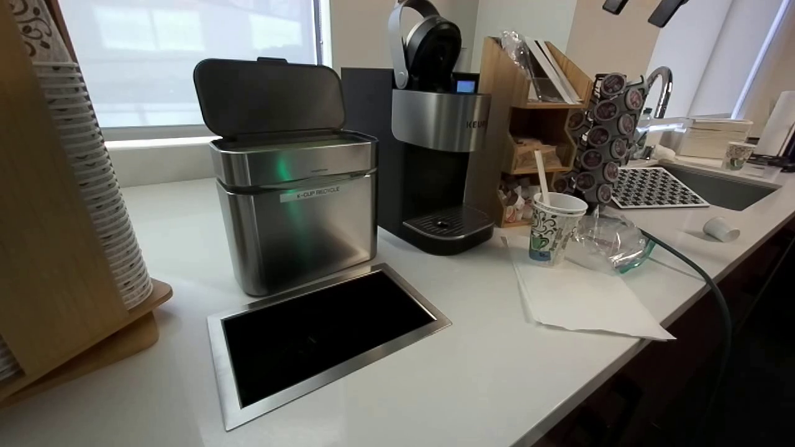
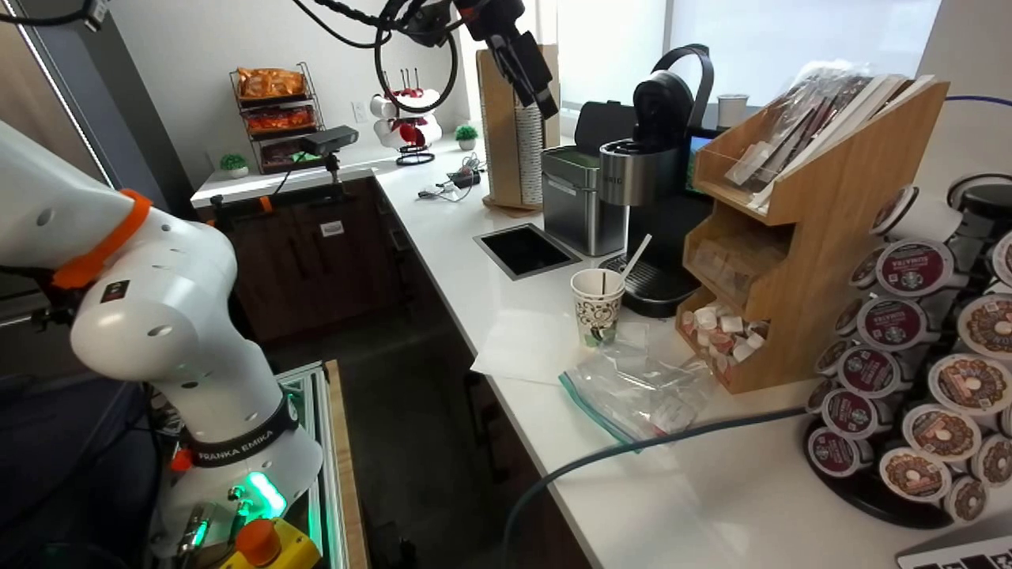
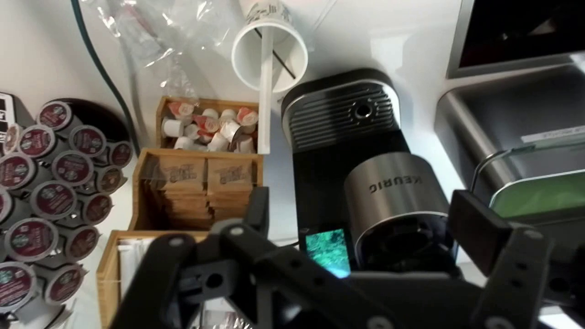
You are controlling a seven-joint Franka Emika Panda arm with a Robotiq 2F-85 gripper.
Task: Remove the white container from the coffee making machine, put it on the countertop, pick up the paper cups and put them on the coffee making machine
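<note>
Tapered white paper cups [image 1: 554, 236] stand toward front edge of smooth white counter [image 1: 472, 335] | likely staged for upright steel-and-black brewer [image 1: 438, 121] | black two-fingered end effector [image 3: 369, 217]: apart, empty

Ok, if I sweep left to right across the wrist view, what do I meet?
Coffee pods → wooden organizer → paper cup → coffee making machine → steel recycling bin.
</note>
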